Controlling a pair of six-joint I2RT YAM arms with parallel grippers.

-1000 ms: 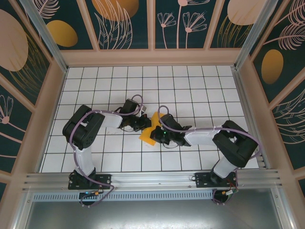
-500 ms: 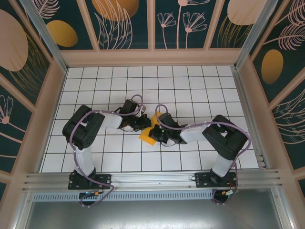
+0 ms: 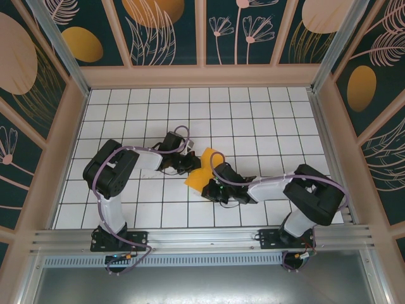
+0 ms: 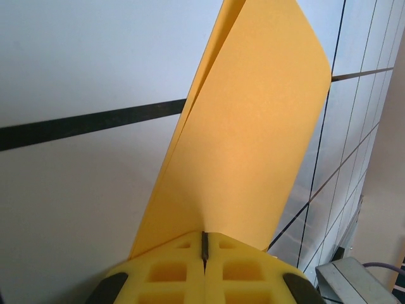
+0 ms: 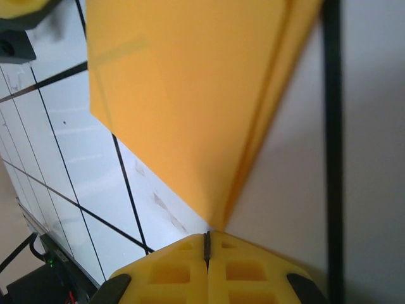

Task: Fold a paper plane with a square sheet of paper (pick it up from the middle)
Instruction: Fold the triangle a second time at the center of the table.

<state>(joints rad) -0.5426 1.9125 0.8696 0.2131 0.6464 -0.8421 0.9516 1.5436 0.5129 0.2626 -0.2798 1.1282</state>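
Note:
The orange-yellow sheet of paper [image 3: 204,168] lies on the white grid table, folded in layers into a slim rectangle. My left gripper [image 3: 190,166] is shut at its left edge. In the left wrist view the paper [image 4: 253,126] runs under the closed left gripper [image 4: 204,237], whose tips rest on it. My right gripper [image 3: 208,189] is shut at the near end of the paper. In the right wrist view the paper's [image 5: 190,95] sharp corner ends right at the closed right gripper [image 5: 206,239], touching or just short of it.
The table [image 3: 266,114] has black grid lines and is walled by pale wooden rails with dark leaf-pattern panels [image 3: 164,31]. A metal rail [image 3: 202,237] runs along the near edge. A yellow bit of the left gripper's finger [image 5: 19,6] shows at the right wrist view's top-left corner.
My right gripper has slid off the top of the paper toward the near edge, stopping at its near corner, so more paper now shows. The left gripper has stayed put.

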